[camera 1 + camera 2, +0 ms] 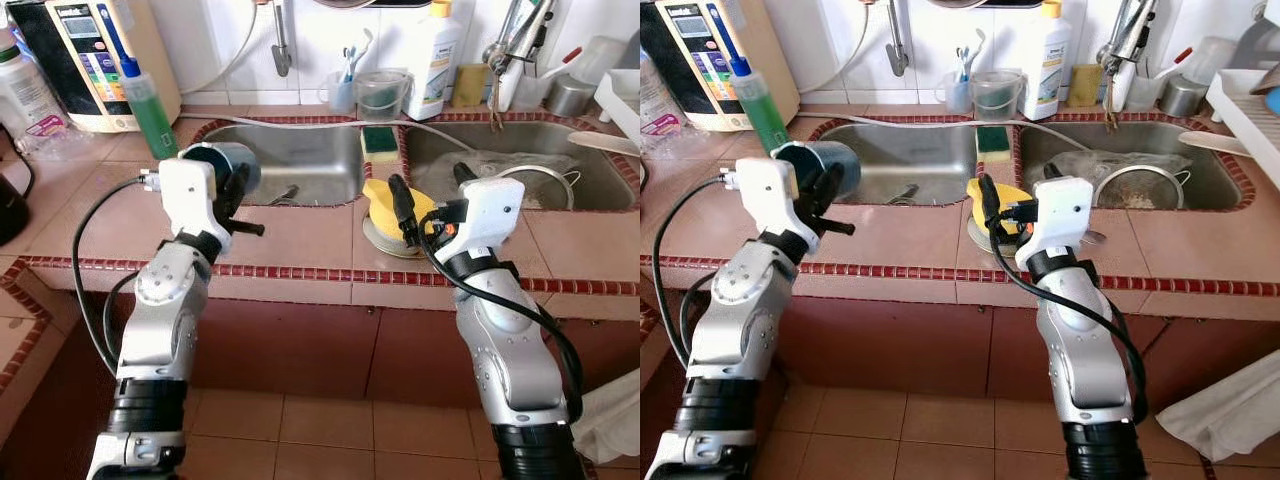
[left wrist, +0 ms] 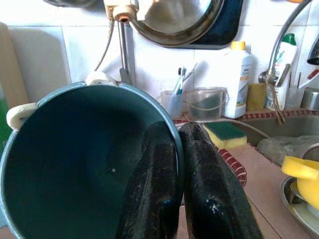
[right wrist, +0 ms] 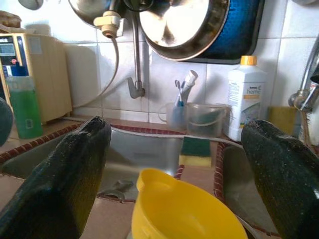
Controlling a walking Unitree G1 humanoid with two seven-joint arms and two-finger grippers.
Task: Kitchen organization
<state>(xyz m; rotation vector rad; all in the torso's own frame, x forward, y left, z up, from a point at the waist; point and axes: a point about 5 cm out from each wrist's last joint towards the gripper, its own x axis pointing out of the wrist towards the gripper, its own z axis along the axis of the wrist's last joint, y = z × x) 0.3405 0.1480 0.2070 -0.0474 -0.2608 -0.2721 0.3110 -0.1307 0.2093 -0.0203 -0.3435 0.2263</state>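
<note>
My left gripper (image 1: 240, 195) is shut on the rim of a dark teal cup (image 1: 222, 163). It holds the cup tilted above the tiled counter, by the left sink's near corner. In the left wrist view one finger (image 2: 154, 189) lies inside the cup (image 2: 75, 164) and the other outside the rim. My right gripper (image 1: 433, 195) is open, its fingers on either side of a yellow bowl (image 1: 385, 200). The bowl sits in a steel dish (image 1: 385, 240) on the counter between the sinks. The right wrist view shows the bowl (image 3: 179, 209) low between the spread fingers (image 3: 60, 189).
Behind the counter lie two steel sinks (image 1: 300, 160), with a strainer (image 1: 535, 185) in the right one. A green-and-yellow sponge (image 1: 379, 140) rests on the divider. A green soap bottle (image 1: 150, 110), a water appliance (image 1: 95, 60), a white bottle (image 1: 432, 60) and a dish rack (image 1: 625, 100) stand around.
</note>
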